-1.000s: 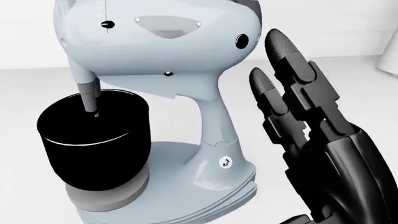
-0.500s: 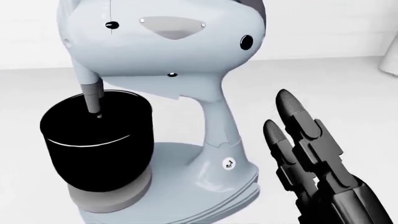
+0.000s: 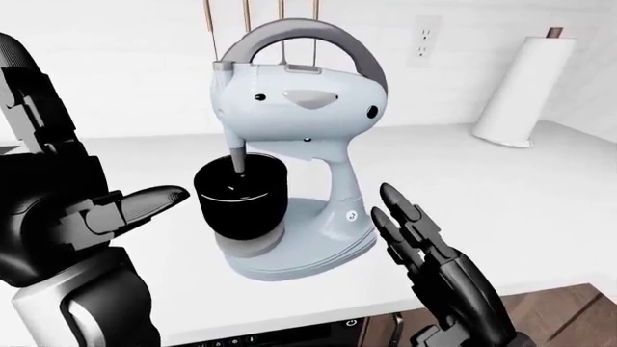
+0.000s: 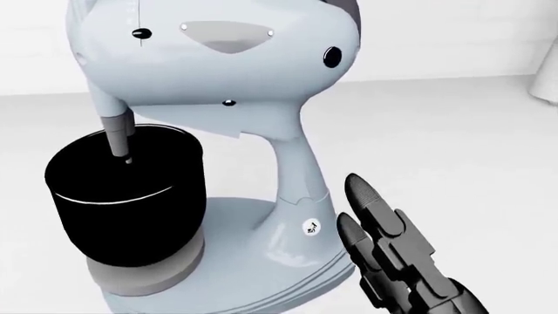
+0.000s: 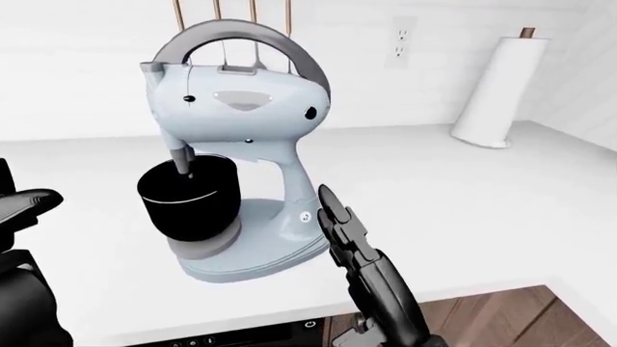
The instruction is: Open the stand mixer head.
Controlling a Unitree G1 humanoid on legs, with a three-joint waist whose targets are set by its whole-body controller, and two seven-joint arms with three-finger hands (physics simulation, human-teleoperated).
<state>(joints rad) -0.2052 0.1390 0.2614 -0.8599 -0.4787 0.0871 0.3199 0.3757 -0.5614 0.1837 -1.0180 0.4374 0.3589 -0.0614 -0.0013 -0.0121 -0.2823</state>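
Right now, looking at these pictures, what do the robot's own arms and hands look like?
Both are dark. The matte black three-finger right hand has slim, jointed fingers ending in rounded, finely textured tips, on a glossy black forearm. The bulkier black left hand is made of blocky angular segments, and the lower part of that arm is black too. No cables or markings show.

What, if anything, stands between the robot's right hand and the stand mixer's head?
Nothing visible does. The right hand hangs with open fingers beside the mixer's column, below the mixer head, with only bare counter and air between them.
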